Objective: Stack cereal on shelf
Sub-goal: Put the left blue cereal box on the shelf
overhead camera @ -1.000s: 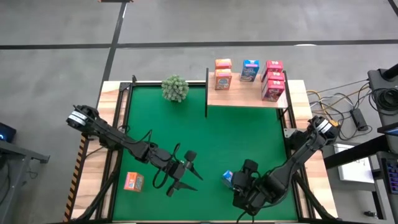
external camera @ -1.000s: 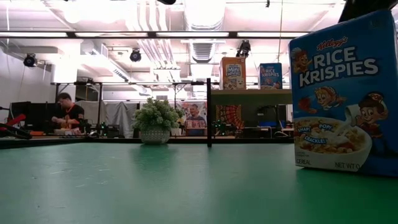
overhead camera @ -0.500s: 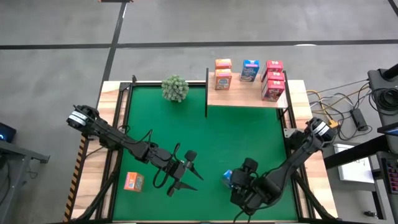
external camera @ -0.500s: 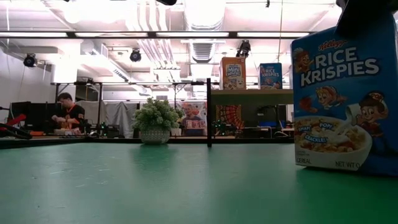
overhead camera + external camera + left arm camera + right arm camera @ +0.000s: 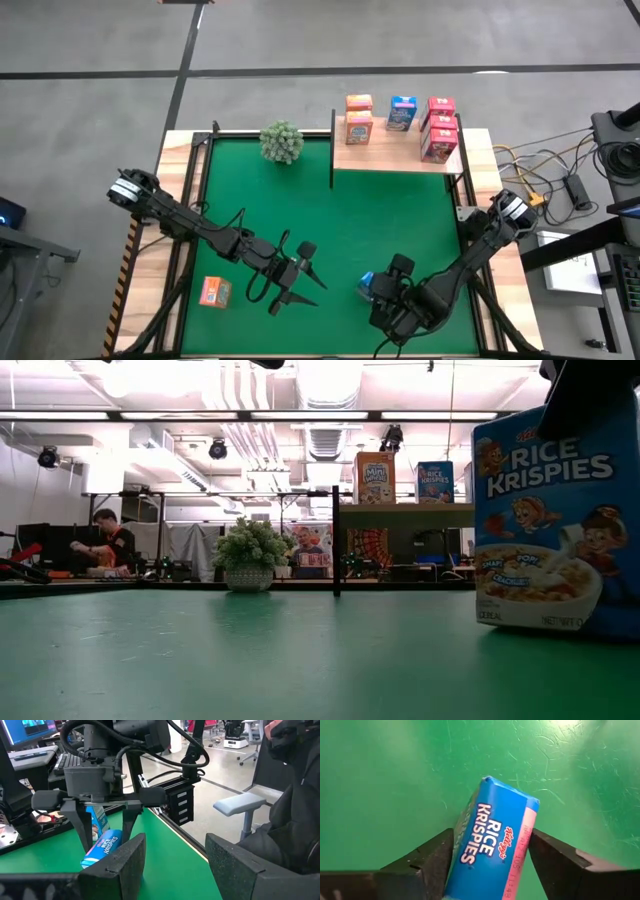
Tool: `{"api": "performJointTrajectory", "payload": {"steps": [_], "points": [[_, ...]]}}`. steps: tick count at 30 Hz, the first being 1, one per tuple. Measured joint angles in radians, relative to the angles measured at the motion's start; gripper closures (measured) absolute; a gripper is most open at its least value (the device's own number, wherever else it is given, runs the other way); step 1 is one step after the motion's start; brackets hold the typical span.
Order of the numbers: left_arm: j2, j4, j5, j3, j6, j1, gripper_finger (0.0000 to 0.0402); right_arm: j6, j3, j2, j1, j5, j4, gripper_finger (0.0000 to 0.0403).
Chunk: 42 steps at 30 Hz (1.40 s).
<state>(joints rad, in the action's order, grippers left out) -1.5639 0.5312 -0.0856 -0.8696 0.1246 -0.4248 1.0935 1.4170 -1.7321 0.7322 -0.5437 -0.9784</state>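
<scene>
I am looking down on a green mat [image 5: 330, 225] laid over a wooden table. My right gripper [image 5: 378, 290] is at the near edge of the mat, on the side away from the plant, set at a slant over a blue Rice Krispies box [image 5: 492, 840]. In the right wrist view its two dark fingers [image 5: 427, 860] flank the box's two sides very closely, and the box sits slightly askew between them; I cannot tell whether they are actually pressing on the cardboard. In the low view the same box [image 5: 555, 525] stands on the mat with its base down and the gripper's dark body over its top.

My left gripper [image 5: 300, 270] hovers over the mat just beside the right one, toward the plant's side. Its fingers are spread apart with nothing between them.

An orange cereal box [image 5: 214, 292] lies at the near edge of the mat, beyond the left gripper from the blue box.

The wooden shelf [image 5: 395, 155] sits at the far corner of the mat, beside the round green plant [image 5: 282, 141]. On it I see two orange boxes [image 5: 358, 118] nearest the plant, then one blue box [image 5: 401, 114], then three red-pink boxes [image 5: 438, 128] farthest from the plant.

A person [image 5: 108, 542] sits in the room well behind the table.
</scene>
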Motion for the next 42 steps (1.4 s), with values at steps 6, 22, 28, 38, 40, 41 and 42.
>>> {"api": "performJointTrajectory", "payload": {"steps": [6,22,28,38,40,41,42], "points": [[0.0,0.0,0.0,0.0,0.0,0.0,0.0212,-0.005,0.0,0.0,0.0,0.002,0.0,0.0197],[0.0,0.0,0.0,0.001,0.0,0.0,0.0212,-0.039,0.0,0.004,0.0,0.002,0.012,0.0216],[0.0,-0.001,0.0,0.001,0.0,0.0,0.0212,-0.058,0.0,0.004,0.0,0.001,0.018,0.0216],[0.0,-0.001,0.0,0.001,0.0,0.0,0.0212,-0.074,0.0,0.011,0.0,-0.007,0.022,0.0216],[0.0,-0.001,0.0,0.001,0.0,0.0,0.0212,-0.076,0.0,0.011,0.0,-0.007,0.024,0.0216],[0.0,-0.001,0.0,0.002,0.0,0.0,0.0212,-0.076,0.0,0.011,0.0,-0.007,0.025,0.0216],[0.0,-0.001,0.0,0.002,0.0,0.0,0.0212,-0.076,0.0,0.011,0.0,-0.007,0.026,0.0218]]}}
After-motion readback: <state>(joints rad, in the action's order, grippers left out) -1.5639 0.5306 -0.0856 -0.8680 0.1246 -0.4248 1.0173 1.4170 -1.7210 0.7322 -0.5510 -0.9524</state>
